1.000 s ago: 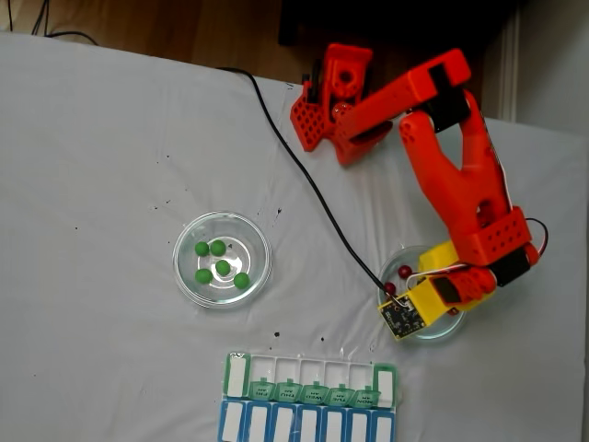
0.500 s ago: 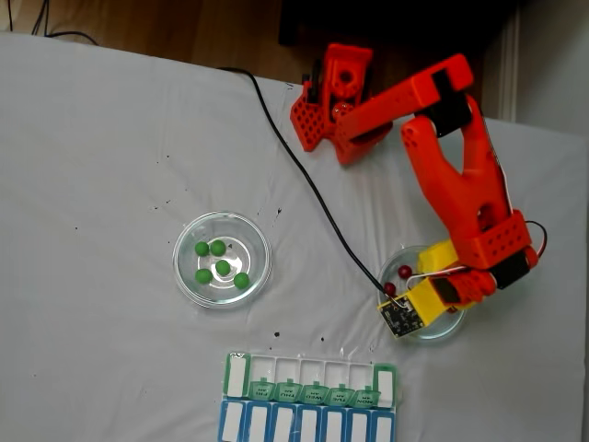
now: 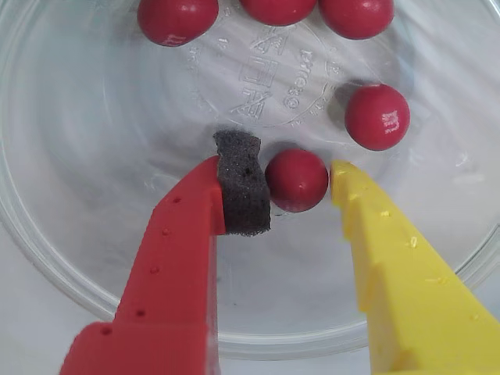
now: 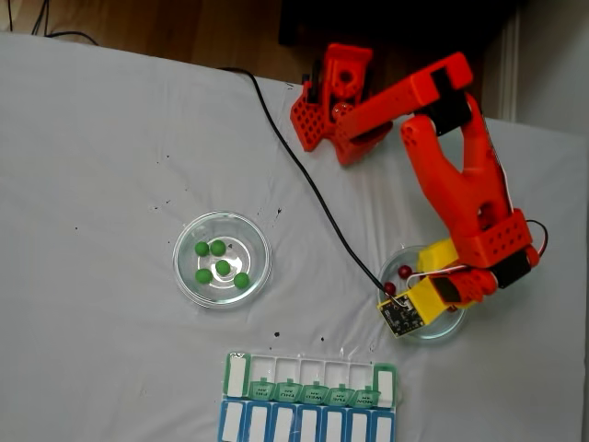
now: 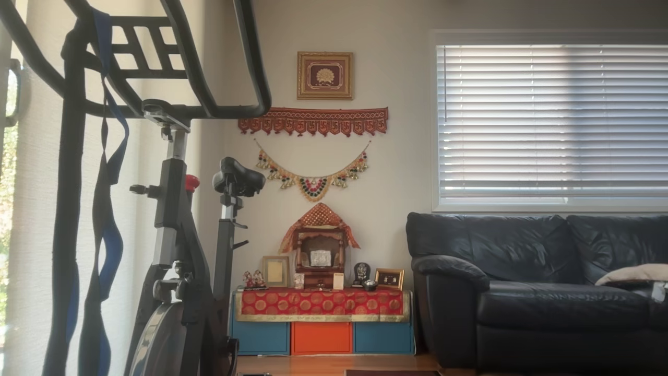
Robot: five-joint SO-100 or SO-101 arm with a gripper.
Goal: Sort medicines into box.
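Observation:
In the wrist view a dark red medicine (image 3: 297,181) lies on the floor of a clear round dish (image 3: 94,258). My gripper (image 3: 293,183) is shut on it, the black foam pad of the red finger (image 3: 242,191) pressing its left side and the yellow finger (image 3: 367,234) at its right. Several more red medicines (image 3: 377,117) lie beyond. The fixed view shows the gripper (image 4: 421,281) down in the right dish (image 4: 442,333), several green medicines (image 4: 219,262) in the left dish (image 4: 189,290), and the box (image 4: 308,405) with green and blue lids at the front edge.
A black cable (image 4: 304,175) runs from the table's back edge across the white cloth to the gripper's camera at the right dish. Bare cloth lies between the two dishes and the box. The other view shows a room with an exercise bike (image 5: 177,235) and a sofa (image 5: 537,292).
The gripper head has edged slightly left over the right dish since a second ago. Since half a second ago nothing has visibly moved.

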